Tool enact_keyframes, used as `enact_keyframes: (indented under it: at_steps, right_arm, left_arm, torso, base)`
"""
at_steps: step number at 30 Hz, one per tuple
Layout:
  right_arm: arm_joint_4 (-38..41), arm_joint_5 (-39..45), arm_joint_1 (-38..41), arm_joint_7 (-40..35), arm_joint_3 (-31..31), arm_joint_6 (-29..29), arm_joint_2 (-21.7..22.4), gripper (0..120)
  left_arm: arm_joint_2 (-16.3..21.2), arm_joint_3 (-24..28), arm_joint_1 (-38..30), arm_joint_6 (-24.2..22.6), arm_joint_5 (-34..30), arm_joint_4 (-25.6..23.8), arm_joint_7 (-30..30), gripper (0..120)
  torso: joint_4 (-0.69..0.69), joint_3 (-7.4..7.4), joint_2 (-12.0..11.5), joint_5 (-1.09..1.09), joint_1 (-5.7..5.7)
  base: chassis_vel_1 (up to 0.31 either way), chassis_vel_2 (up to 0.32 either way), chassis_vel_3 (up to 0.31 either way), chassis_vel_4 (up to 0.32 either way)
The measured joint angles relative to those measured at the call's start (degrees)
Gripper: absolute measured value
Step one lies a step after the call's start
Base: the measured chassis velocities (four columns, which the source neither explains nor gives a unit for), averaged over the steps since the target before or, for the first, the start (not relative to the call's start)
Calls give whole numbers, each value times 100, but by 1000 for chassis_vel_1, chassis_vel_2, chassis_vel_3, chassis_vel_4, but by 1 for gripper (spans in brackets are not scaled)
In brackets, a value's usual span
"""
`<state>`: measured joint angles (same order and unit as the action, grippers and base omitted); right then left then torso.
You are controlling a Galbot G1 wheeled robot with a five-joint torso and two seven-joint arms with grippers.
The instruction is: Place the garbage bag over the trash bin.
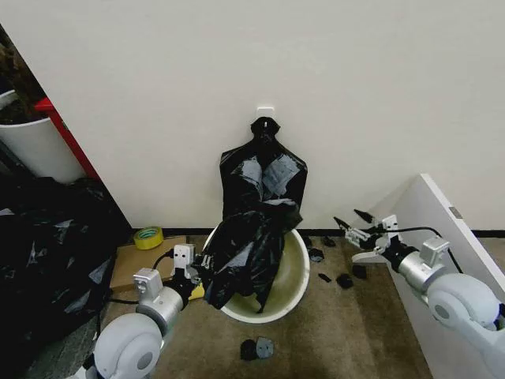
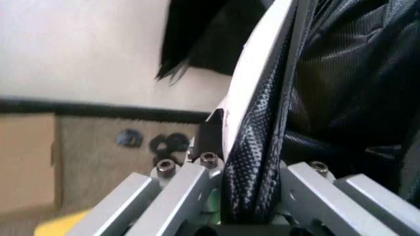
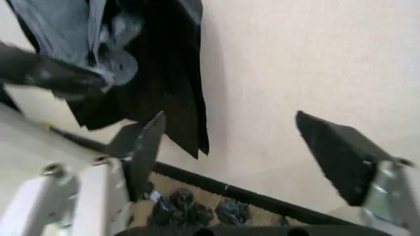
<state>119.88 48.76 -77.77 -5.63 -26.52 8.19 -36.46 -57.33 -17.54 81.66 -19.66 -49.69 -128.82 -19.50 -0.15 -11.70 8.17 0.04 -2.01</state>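
Fitting was the step in hand: the left gripper point(image 1: 199, 274) stood at the near-left rim of the trash bin point(image 1: 297, 272), jaws shut on the bin's edge with the garbage bag point(image 1: 245, 257) pinched against it. The bag lay bunched across the bin's mouth. Farther right, the right gripper point(image 1: 357, 224) hovered wide open and empty, judged due to spread the loose side.

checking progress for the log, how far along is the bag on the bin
Partly done: the garbage bag droops into the trash bin, bunched, not spread over the rim. In hand: the left pincer clamps bag and rim. The right pincer hangs open, apart. Left: stretching it around the rim.
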Motion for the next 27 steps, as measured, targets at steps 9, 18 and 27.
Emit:
enact_keyframes:
  at_steps: [9, 18, 27]
  right_arm:
    - [2246, -106, -499, -1439, 622, 1092, -527, 100]
    - [2403, 705, -679, -1473, 1185, 1343, -935, 100]
    - [2305, 781, -455, -1541, 1721, 1443, -1460, 100]
  left_arm:
    - [-473, 345, -190, 94, -357, 330, -746, 1]
    - [-492, 802, -347, 104, -282, 478, -778, 1]
    - [-416, 1006, -266, 101, -49, 435, -666, 1]
  torso:
    - [0, 1, 1, -2, 0]
    - [1, 1, 1, -1, 0]
    - [1, 1, 1, -2, 0]
  base:
    - [0, 0, 0, 0]
    - [0, 0, 0, 0]
    - [0, 0, 0, 0]
